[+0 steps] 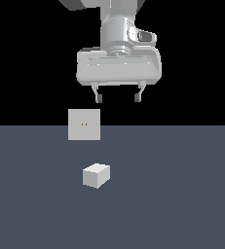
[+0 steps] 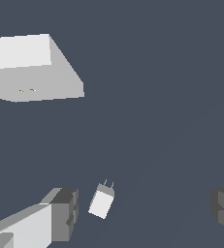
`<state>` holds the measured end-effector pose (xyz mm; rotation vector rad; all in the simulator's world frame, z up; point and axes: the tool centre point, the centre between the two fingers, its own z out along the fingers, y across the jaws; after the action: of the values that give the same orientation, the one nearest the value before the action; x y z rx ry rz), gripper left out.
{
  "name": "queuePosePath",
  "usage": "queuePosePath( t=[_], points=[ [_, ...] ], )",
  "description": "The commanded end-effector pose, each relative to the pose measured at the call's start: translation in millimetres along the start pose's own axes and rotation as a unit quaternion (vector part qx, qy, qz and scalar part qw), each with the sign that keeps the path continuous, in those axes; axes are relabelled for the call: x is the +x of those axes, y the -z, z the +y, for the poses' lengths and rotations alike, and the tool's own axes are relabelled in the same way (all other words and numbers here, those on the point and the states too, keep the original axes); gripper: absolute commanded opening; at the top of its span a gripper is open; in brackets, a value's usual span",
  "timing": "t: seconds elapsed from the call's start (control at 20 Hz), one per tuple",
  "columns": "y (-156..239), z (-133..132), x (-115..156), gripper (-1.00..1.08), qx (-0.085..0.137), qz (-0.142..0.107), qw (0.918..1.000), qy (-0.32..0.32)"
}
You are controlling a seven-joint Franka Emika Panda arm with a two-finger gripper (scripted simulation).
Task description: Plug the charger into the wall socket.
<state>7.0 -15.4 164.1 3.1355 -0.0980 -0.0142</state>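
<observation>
Your charger (image 1: 96,175) is a small off-white cube with flat, matte faces and crisp edges. It sits on the floor (image 1: 182,194), turned so that one corner faces the exterior camera. In the wrist view the charger (image 2: 101,202) shows two thin prongs sticking out of one end, and it looks slightly tilted in the picture.

Behind it in the exterior view, a little toward that view's left, you have the wall socket (image 1: 84,124). It is a flat, upright square plate, pale grey-white and larger than the cube, with two tiny orange holes side by side at its centre. It stands apart from the charger with bare floor between them. From the wrist camera the wall socket (image 2: 33,68) reads as a thick slab with a lighter top face and a shaded front face carrying the two orange dots.

Your gripper (image 1: 117,97) hangs well above the floor, over the charger and slightly toward the exterior view's right. Its body is a smooth, rounded, glossy grey-white housing, and two short fingers with dark tips point straight down. The fingers are spread wide and hold nothing. In the wrist view the dark blocky pads (image 2: 65,213) stand far apart, with the charger seen close to one of them.

The floor is a plain, even slate blue-grey without texture. Beyond its far edge the background is flat black.
</observation>
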Motion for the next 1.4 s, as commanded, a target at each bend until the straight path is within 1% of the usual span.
queuePosePath(
  t=[0.0, 0.35, 0.65, 1.0, 1.35],
  points=[
    [0, 0, 0, 1.0, 0.0, 0.0, 1.0, 0.0],
    [-4, -1, -5, 1.0, -0.001, 0.006, 0.9999, -0.009],
    [-13, -3, -16, 1.0, -0.003, 0.02, 0.9994, -0.03],
    [-32, -9, -37, 1.0, -0.007, 0.047, 0.9964, -0.07],
    [-57, -18, -60, 1.0, -0.011, 0.079, 0.9896, -0.12]
  ],
)
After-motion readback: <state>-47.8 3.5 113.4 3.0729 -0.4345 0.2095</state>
